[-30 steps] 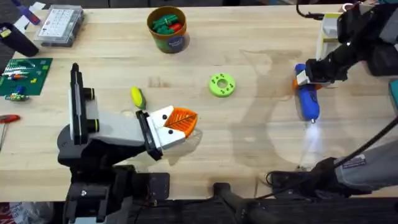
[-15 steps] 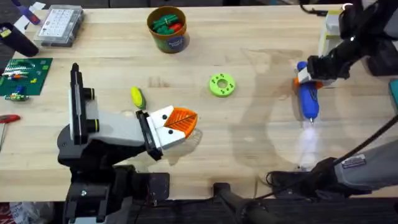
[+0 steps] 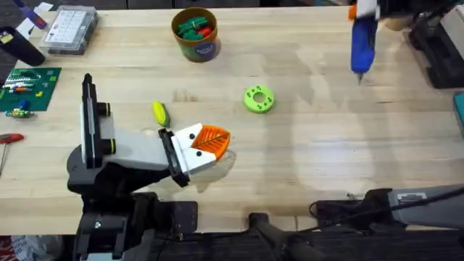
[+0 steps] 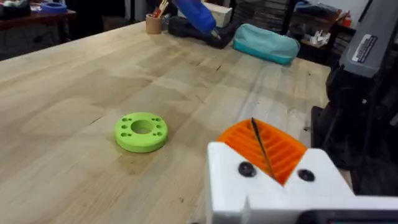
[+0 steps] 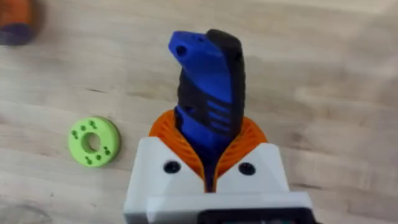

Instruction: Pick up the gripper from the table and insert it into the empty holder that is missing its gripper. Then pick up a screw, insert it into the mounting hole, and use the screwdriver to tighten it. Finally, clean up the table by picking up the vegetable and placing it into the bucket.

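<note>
The blue screwdriver [image 3: 362,42] hangs in the air over the table's far right, bit pointing down, with my right gripper [image 3: 361,11] shut on its handle. In the right wrist view its orange pads [image 5: 252,140] clamp the screwdriver [image 5: 209,93]. My left gripper [image 3: 220,142] rests shut and holding nothing near the front middle, its pads [image 4: 273,152] pressed together. The yellow vegetable [image 3: 159,112] lies just beyond it. The orange bucket [image 3: 196,33] stands at the far middle with green and red toy vegetables inside. The holder and screw are out of view.
A green ring with holes [image 3: 259,98] lies mid-table. A clear compartment box [image 3: 70,29], a green circuit board [image 3: 27,89] and a red-handled tool [image 3: 9,138] sit at the left. A teal pouch [image 4: 266,42] and dark gear lie at the right.
My right gripper has lifted the screwdriver off the table and carried it up and toward the far edge. Its light patch on the table is gone. The left arm has not moved.
</note>
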Available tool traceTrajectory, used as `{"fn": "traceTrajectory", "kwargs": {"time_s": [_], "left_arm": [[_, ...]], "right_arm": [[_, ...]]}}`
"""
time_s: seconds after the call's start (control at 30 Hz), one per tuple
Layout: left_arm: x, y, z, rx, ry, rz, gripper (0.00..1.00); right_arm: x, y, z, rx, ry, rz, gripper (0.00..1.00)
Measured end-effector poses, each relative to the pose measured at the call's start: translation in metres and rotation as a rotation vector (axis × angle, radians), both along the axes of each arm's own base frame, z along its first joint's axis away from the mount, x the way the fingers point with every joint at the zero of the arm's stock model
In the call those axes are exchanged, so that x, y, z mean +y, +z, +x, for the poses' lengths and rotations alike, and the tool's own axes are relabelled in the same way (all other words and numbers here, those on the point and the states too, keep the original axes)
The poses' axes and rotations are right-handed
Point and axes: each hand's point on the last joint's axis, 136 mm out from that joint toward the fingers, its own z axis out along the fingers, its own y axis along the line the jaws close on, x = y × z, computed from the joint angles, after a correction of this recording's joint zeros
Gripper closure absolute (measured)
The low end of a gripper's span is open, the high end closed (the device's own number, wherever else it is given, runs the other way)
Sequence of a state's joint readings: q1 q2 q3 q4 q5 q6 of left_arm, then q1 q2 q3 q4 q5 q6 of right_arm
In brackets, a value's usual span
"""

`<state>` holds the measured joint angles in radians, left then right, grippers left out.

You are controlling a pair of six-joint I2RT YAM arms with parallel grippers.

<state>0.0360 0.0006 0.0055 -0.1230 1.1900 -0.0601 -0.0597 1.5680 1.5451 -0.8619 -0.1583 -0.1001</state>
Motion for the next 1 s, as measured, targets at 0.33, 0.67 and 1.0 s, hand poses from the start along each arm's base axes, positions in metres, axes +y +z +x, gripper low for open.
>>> {"fn": "traceTrajectory", "kwargs": {"time_s": [0.33,0.67,1.0], "left_arm": [[0.0,0.0,0.0,0.0,0.0,0.0,0.995],[0.0,0.0,0.0,0.0,0.0,0.0,0.995],[0.0,0.0,0.0,0.0,0.0,0.0,0.995]], "right_arm": [[0.094,0.08,0.015,-0.246,0.238,0.079,0.979],[0.142,0.164,-0.017,-0.478,0.335,0.222,0.98],[0.175,0.186,-0.036,-0.684,0.432,0.322,0.982]]}}
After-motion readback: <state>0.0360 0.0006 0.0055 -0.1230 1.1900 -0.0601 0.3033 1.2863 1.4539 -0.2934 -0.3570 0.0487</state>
